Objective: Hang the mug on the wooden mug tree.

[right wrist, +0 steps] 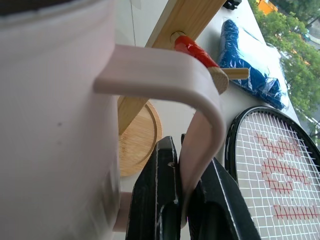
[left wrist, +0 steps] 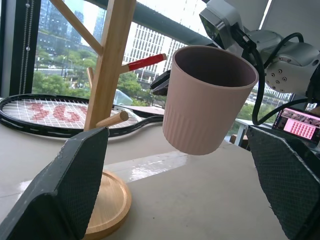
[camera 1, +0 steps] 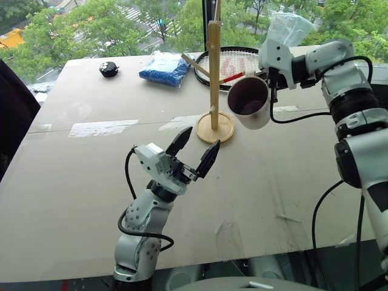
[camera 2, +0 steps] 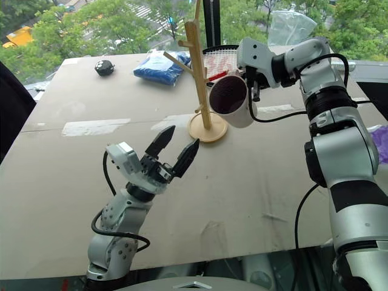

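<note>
The mug [camera 1: 250,103], pale pink with a dark inside, hangs in the air just right of the wooden mug tree [camera 1: 214,73], its mouth tilted toward me. My right gripper [camera 1: 271,85] is shut on the mug's loop handle [right wrist: 200,100], pinching the band between both fingers. In the right wrist view the handle sits close to a peg tip [right wrist: 220,79]; I cannot tell whether they touch. The tree's round base [camera 1: 215,128] rests on the table. My left gripper [camera 1: 195,148] is open and holds nothing, raised low in front of the tree and pointing at the mug [left wrist: 205,100].
A black-framed tennis racket [camera 1: 236,60] lies behind the tree, a blue packet [camera 1: 163,68] and a small black object [camera 1: 109,69] lie at the back left, and a clear plastic bag [camera 1: 290,27] stands at the back right. The table [camera 1: 91,182] ends near me.
</note>
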